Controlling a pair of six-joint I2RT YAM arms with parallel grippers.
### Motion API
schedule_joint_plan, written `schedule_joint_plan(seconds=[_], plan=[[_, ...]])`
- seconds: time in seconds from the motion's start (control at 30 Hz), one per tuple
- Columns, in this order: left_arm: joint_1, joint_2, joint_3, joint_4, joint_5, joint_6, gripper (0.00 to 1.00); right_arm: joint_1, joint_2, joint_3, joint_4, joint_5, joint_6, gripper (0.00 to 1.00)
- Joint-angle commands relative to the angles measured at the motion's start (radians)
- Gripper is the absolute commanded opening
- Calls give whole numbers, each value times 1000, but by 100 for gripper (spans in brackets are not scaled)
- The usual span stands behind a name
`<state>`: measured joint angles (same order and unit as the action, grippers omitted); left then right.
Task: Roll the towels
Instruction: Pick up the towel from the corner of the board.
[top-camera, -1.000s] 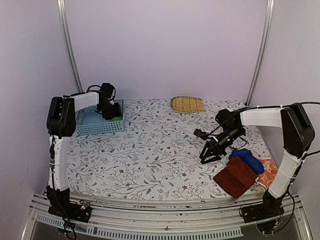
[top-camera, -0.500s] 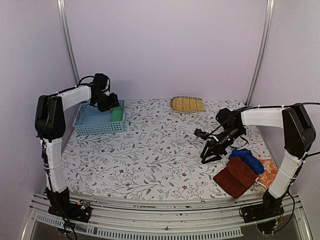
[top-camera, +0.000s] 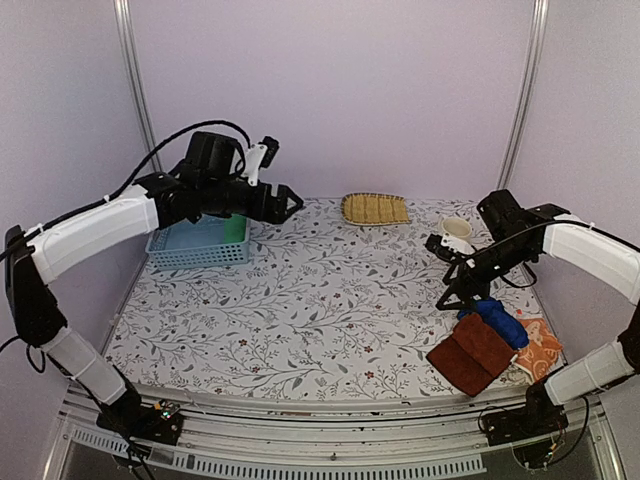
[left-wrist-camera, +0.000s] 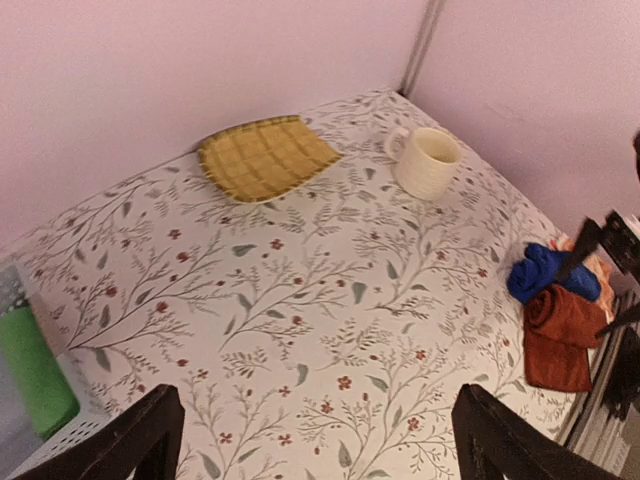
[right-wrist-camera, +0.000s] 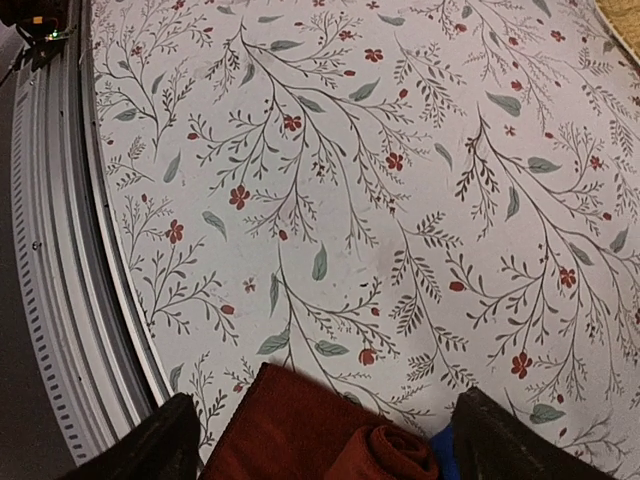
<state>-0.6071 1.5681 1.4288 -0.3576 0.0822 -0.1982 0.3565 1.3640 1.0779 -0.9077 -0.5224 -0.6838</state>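
While lifting the left gripper (left-wrist-camera: 320, 450), jaws spread and empty, off the basket (top-camera: 190, 252), leaving the green towel (top-camera: 235, 229) rolled inside; raising the right gripper (top-camera: 458, 295), jaws widening, above the reddish-brown towel (top-camera: 472, 353), blue towel (top-camera: 497, 320) and orange towel (top-camera: 541, 345), seemingly awaiting rolling.

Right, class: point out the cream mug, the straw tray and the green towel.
cream mug (left-wrist-camera: 425, 180), left wrist view, on its outer wall.
straw tray (left-wrist-camera: 265, 157), left wrist view, middle of its woven face.
green towel (left-wrist-camera: 35, 370), left wrist view, on its top side.
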Motion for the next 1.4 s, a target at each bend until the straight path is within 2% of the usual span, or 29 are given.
schedule_joint_plan(seconds=[0.0, 0.07, 0.23, 0.33, 0.43, 0.57, 0.73, 0.87, 1.0, 1.13, 1.3, 1.37], plan=[[-176, -92, -217, 186, -50, 99, 99, -4, -80, -101, -48, 95, 36, 99], [-241, -94, -308, 246, -110, 87, 98, -3, -83, -111, -81, 78, 4, 99], [-285, -24, -384, 323, -185, 77, 98, 39, -67, -162, -75, 69, -88, 100], [-301, 20, -391, 355, -325, 84, 98, 94, -33, -189, -30, 125, -119, 89], [-298, 123, -308, 225, -603, -40, 99, 141, 2, -213, 30, 197, -136, 79], [-299, 242, -156, 51, -748, -76, 99, 168, 38, -228, 75, 202, -147, 77], [-293, 271, -138, 52, -785, -87, 99, 197, 71, -278, 124, 231, -160, 73], [-278, 265, -126, 20, -698, -88, 98, 205, 114, -308, 166, 282, -161, 61], [-277, 190, -211, 130, -580, -72, 99, 219, 141, -327, 209, 317, -159, 52], [-259, 139, -264, 160, -484, -117, 98, 242, 180, -332, 249, 345, -152, 36], [-258, 141, -252, 108, -493, -121, 95, 270, 272, -319, 296, 384, -127, 7], [-257, 134, -247, 84, -504, -122, 93, 282, 292, -292, 283, 364, -119, 3]])
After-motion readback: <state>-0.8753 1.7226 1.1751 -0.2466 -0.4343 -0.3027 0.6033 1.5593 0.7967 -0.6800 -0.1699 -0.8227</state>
